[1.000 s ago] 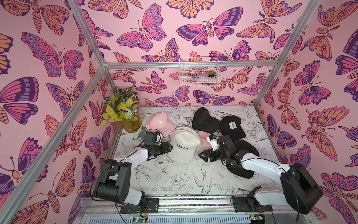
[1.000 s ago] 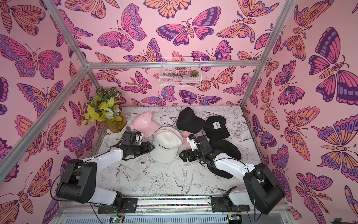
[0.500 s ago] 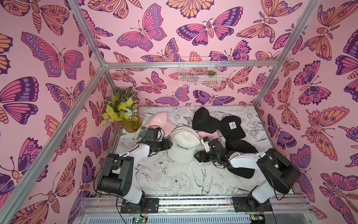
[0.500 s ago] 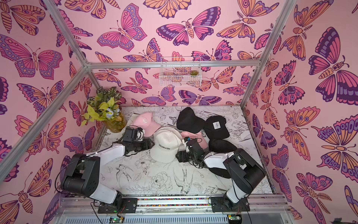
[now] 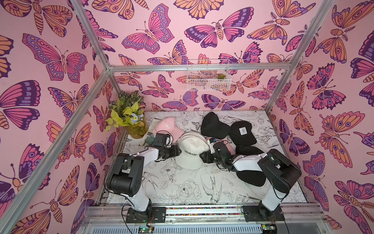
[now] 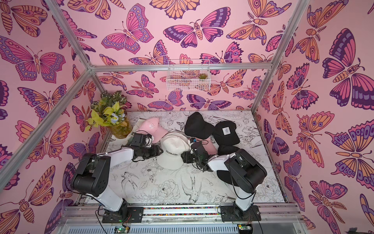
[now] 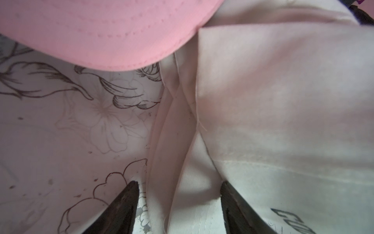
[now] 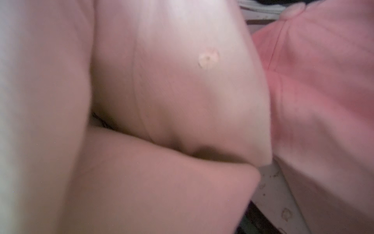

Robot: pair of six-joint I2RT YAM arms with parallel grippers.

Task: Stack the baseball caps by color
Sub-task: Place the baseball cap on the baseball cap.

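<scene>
Where the two arms meet at mid-frame in both top views, a cream-white fabric baseball cap with black "COLORADO" lettering [image 5: 189, 152] sits crown-up on the white table mat printed with black flower and bird drawings [image 5: 182, 187].

- The left gripper [image 5: 177, 151] is at the cap's left edge and the right gripper [image 5: 203, 157] at its right edge, so the cap lies between them.
- In the left wrist view the two dark fingers [image 7: 129, 204] stand well apart. A fold of cream fabric runs up between them. One finger is over bare mat just beside the fold and the other is against the cap's side panel. Nothing is pinched.
- The right wrist view is filled with blurred cream and pink cloth, with no fingers visible. This gripper stands part open, but I cannot tell whether it has hold of anything.
- A pink cap with a white embroidered logo [image 5: 167, 127] lies above and left of the cream cap, its brim reaching toward the left gripper.
- A second pink cap [image 6: 210, 148] is tucked behind the right gripper.
- A plain black cap [image 5: 214, 126] and a black cap with a white square patch [image 5: 242, 132] lie at upper right of the mat.
- Another black cap [image 5: 251, 178] lies under the right arm.
</scene>
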